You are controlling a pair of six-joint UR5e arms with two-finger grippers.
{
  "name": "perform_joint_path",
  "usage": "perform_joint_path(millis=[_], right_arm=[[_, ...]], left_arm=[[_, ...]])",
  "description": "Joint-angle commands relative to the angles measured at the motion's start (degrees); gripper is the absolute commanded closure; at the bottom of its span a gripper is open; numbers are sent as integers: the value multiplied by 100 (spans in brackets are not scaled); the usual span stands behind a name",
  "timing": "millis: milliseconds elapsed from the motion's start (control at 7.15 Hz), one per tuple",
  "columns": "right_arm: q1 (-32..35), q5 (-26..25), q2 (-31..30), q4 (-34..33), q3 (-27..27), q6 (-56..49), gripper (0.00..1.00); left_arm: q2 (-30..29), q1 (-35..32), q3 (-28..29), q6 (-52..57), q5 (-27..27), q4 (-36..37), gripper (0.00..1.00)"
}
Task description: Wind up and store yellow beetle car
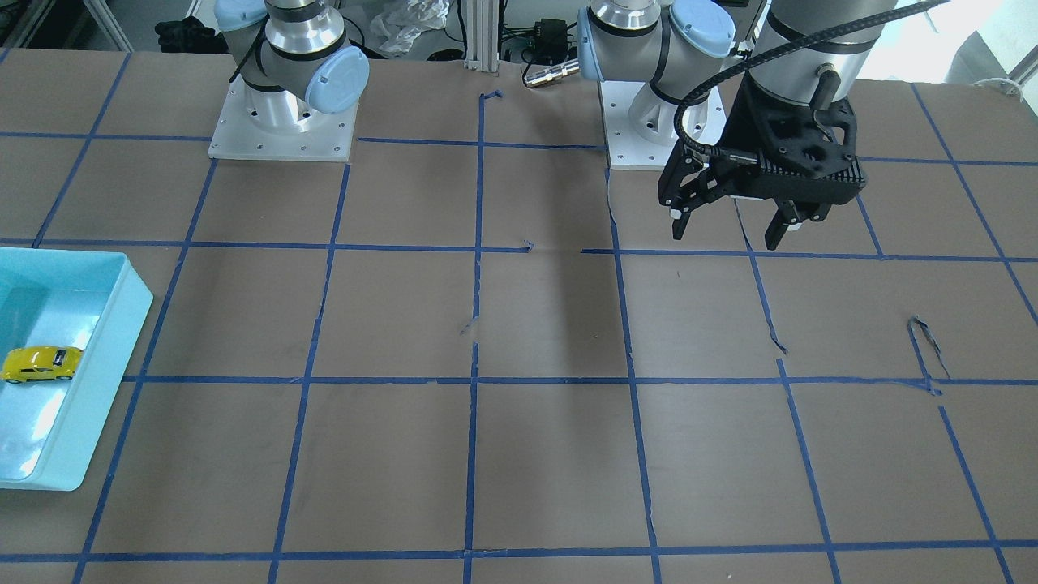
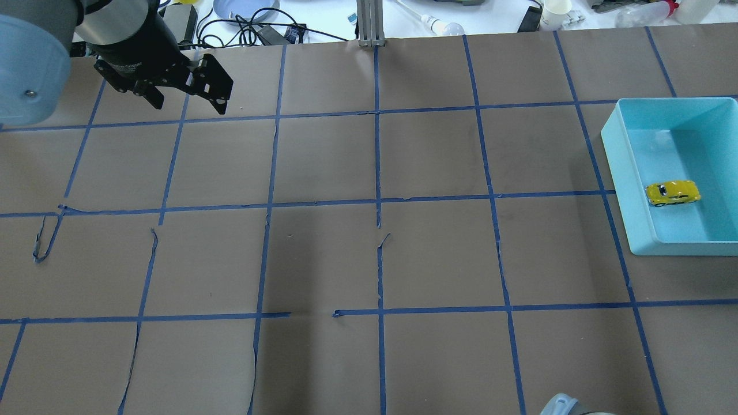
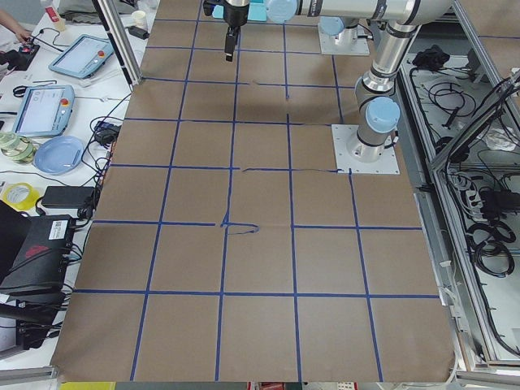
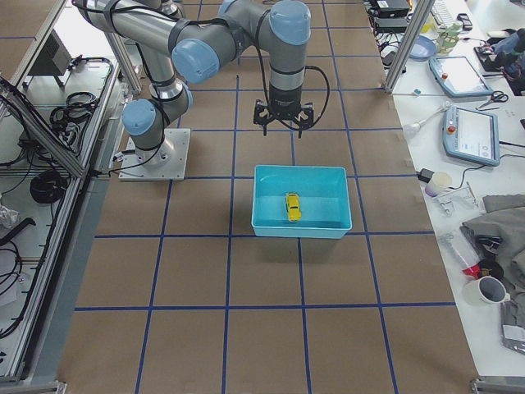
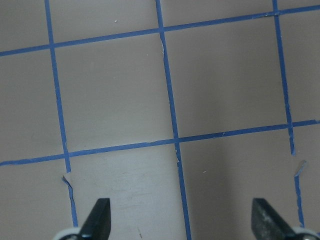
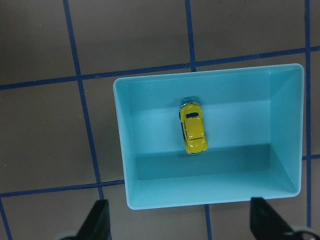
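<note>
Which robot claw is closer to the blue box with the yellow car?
The right gripper: its camera looks straight down on the box and car. The left gripper hangs far off at the other end.

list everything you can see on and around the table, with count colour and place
yellow beetle car: one, bright yellow, inside the bin, touching no wall
bin: one, light teal, open top, at the robot's right end of the table
table: one, brown cover with a blue tape grid
pendants: two, grey with screens, on the side bench beyond the table
plate: one, blue, on the same bench
left end effector: one, black, open, above bare table on the robot's left side
right end effector: one, black, open, above the bin, holding nothing
</note>
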Motion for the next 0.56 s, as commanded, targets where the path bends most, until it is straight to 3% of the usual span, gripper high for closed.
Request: perform_joint_path(millis=[0, 420], right_arm=[[414, 57, -61, 510, 55, 1455, 0], [1522, 65, -175, 514, 29, 3266, 0]], left_arm=[[-15, 4, 6, 9, 0, 17, 0], [-33, -14, 32, 9, -9, 61, 0]])
